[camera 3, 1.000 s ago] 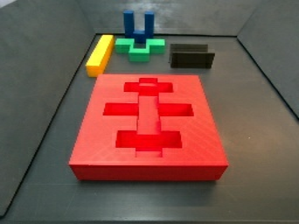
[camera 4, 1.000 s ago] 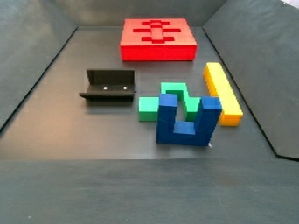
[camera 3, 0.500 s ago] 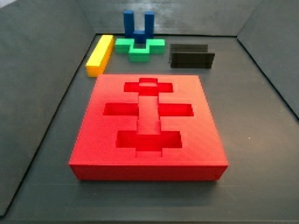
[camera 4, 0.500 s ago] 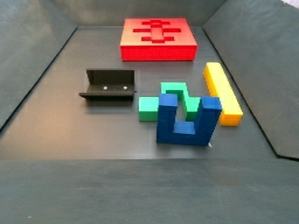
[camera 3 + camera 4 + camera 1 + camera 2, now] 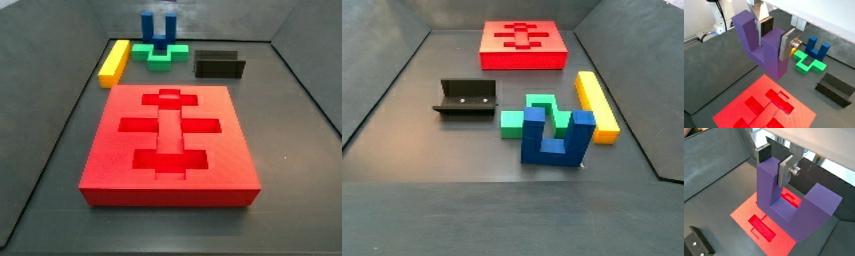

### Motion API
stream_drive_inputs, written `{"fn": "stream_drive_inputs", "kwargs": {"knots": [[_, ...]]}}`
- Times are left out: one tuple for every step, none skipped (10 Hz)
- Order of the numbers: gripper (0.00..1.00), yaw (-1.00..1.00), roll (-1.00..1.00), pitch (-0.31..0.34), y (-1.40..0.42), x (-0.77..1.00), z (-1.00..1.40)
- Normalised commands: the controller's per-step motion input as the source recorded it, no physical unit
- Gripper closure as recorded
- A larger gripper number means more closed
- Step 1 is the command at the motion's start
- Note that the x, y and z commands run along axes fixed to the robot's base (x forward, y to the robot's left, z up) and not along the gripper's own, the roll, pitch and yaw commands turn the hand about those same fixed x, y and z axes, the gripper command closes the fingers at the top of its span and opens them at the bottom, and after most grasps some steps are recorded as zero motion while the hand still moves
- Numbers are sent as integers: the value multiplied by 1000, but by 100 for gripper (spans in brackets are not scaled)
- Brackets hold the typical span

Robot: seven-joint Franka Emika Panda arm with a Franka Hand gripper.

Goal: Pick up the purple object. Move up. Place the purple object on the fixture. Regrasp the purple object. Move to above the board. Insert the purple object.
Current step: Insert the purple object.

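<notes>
so the pincer is clamped on one prong of the purple object, holding it up in the air over the board in both wrist views, prongs up, base hanging down. Fixture sits empty on the tabletop, so imo pick, fixture stop and regrasp are done, and it's at the above-the-board step w/ only the insert left. Side views don't show the arm, just a sliver of the piece at the top edge of one. Blue piece, green block and yellow bar look untouched. Vs a sec ago, side views look almost identical, only the arm and the held piece have moved afaict
</notes>
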Motion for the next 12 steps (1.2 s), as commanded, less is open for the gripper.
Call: {"fn": "stream_drive_inputs", "kwargs": {"knots": [[100, 0, -79, 0, 0, 0, 0], [100, 0, -466, 0, 54, 134, -129], [100, 0, -500, -13, 57, 163, 0], [100, 0, -500, -26, 29, 169, 0], [100, 0, -500, -36, 6, 177, 9], [100, 0, -500, -46, 0, 191, 31], [100, 0, -500, -43, 0, 226, 0], [100, 0, -343, -43, 0, 57, -191], [100, 0, -274, -47, -9, 66, -469], [100, 11, -246, -43, -111, 40, -574], [100, 74, -156, -24, -226, 0, -680], [100, 109, -133, -19, -283, 0, -603]]}}
